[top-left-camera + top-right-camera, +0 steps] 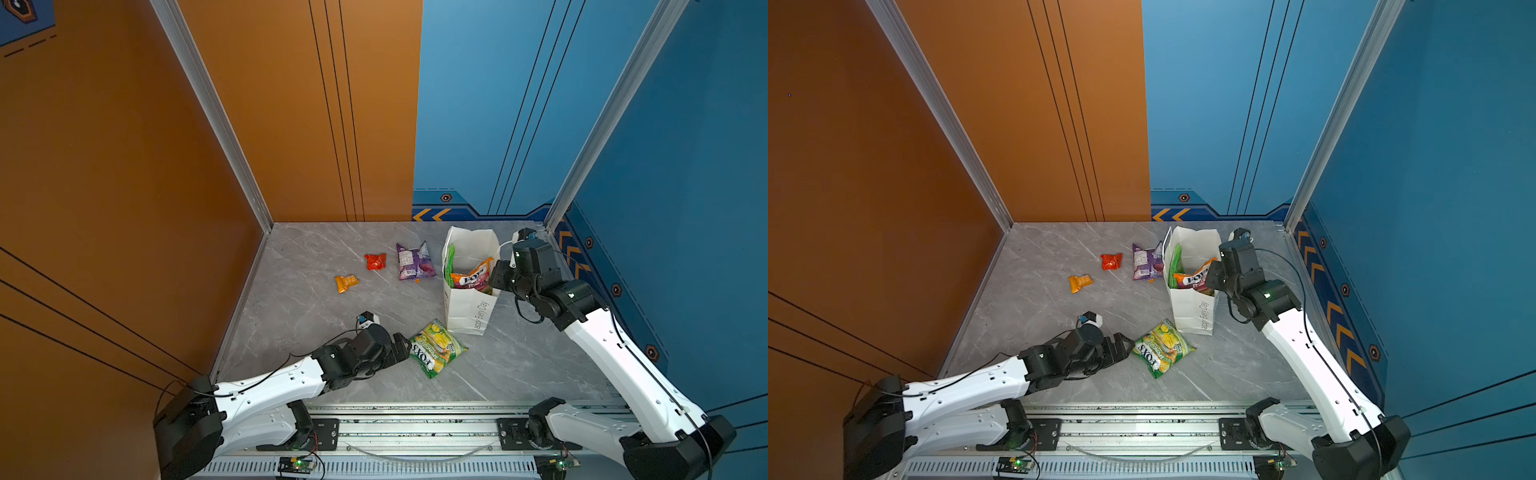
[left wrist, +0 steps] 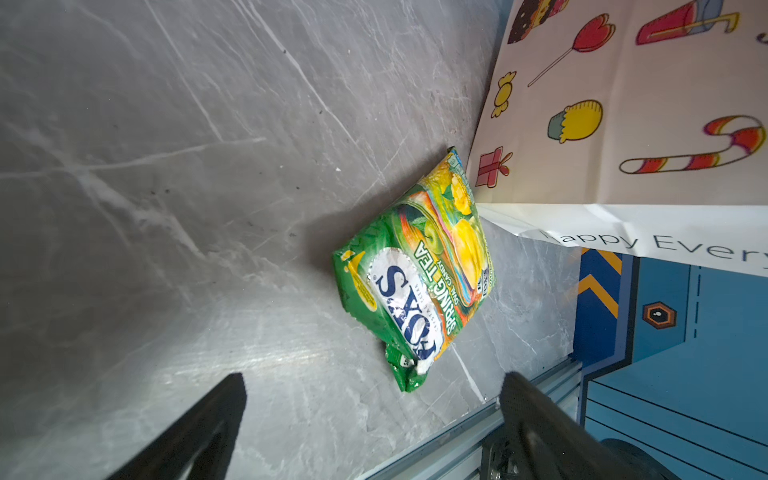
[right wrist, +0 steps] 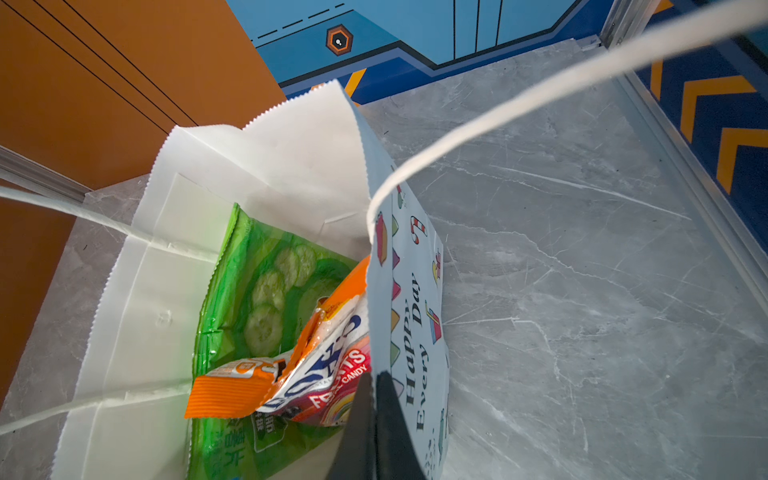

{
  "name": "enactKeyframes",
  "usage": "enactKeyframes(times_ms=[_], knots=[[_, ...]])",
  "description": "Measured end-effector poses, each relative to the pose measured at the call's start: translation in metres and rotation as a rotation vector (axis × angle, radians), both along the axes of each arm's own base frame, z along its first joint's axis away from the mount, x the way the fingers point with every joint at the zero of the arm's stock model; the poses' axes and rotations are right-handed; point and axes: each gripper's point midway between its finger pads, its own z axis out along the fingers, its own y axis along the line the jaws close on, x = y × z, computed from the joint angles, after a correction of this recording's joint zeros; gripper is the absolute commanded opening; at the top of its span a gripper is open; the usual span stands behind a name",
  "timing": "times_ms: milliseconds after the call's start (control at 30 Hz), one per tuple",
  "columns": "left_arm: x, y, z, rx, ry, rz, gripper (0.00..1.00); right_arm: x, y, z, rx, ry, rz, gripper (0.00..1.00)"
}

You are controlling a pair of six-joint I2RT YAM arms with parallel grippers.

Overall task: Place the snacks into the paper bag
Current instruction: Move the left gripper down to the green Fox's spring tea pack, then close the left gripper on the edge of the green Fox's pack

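The white paper bag (image 1: 469,309) (image 1: 1192,311) stands upright at the back right. My right gripper (image 3: 374,384) (image 1: 495,274) is shut on its right wall at the rim. Inside it are a large green chip bag (image 3: 266,291) and an orange FOX'S bag (image 3: 324,374) (image 1: 471,278). A green FOX'S bag (image 1: 436,348) (image 1: 1163,348) (image 2: 419,282) lies flat in front of the paper bag. My left gripper (image 2: 372,380) (image 1: 1121,345) is open just left of it, low over the table, holding nothing. A purple packet (image 1: 413,261), a red packet (image 1: 375,261) and an orange packet (image 1: 346,283) lie on the table further back.
The orange wall (image 1: 124,208) closes the left side and the blue wall (image 1: 665,208) the right, close behind my right arm. An aluminium rail (image 1: 415,415) runs along the table's front edge. A white cord handle (image 3: 498,120) arcs from the bag past the right wrist camera.
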Motion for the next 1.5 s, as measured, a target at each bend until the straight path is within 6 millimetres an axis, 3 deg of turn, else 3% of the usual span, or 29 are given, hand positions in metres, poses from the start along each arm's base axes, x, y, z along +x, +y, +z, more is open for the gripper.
enactKeyframes(times_ms=[467,667,1033,1267,1500], knots=[[0.004,-0.029,-0.024,-0.021,0.020,-0.007,0.95,0.000,0.000,0.000,0.000,0.000,0.000,0.00],[0.009,-0.040,-0.034,-0.018,0.037,-0.011,0.90,0.000,0.000,0.000,0.000,0.000,0.000,0.00],[0.017,-0.059,-0.046,-0.009,0.057,-0.025,0.44,0.000,0.000,0.000,0.000,0.000,0.002,0.00],[0.027,-0.051,-0.050,0.016,0.055,-0.018,0.17,-0.001,0.003,0.000,-0.001,0.000,0.008,0.00],[0.046,-0.028,-0.049,0.080,0.066,-0.023,0.10,-0.001,0.002,0.000,-0.001,0.000,0.007,0.00]])
